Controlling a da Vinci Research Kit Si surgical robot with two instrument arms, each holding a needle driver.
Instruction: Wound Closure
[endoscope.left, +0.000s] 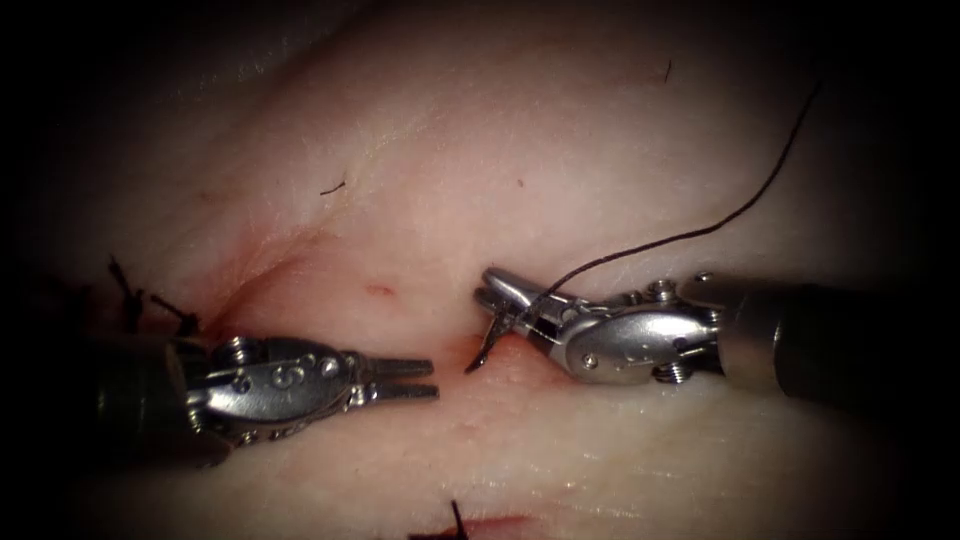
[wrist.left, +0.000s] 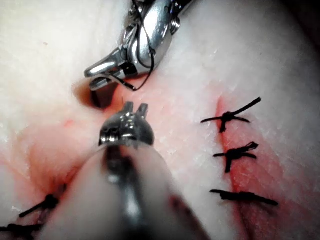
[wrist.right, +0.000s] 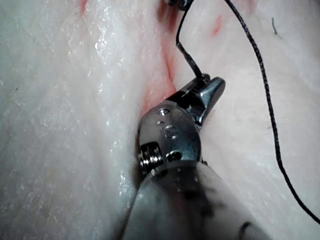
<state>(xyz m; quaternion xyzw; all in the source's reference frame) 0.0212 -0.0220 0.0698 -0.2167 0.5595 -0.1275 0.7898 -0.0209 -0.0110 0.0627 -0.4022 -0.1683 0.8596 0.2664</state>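
While the right tool clamps the curved needle near its thread end, the needle's dark body hangs from the jaws toward seven o'clock in the endoscope view, its point resting at the tissue surface by a reddened patch; whether the tip has entered the tissue cannot be told. The thread leaves the clamped end, crosses the right tool's body and climbs toward one o'clock across the pale tissue into the dark margin.

The left tool lies at eight o'clock from the needle, near it but apart, its two jaws set narrowly apart and nearly parallel, holding nothing. Its tips point toward three o'clock, at the needle and the right tool.

The cut runs as a shallow reddish crease on the left of the needle, from the left tool's wrist toward one o'clock. Red fluid marks the tissue between the crease and the right tool. Dark cut ends of thread stand at the left tool's ten o'clock, and another shows at six o'clock near the frame edge.

In the left wrist view, tied stitches sit in a row on reddened tissue beside the left tool. In the right wrist view, the right tool's shut jaws grip the needle.
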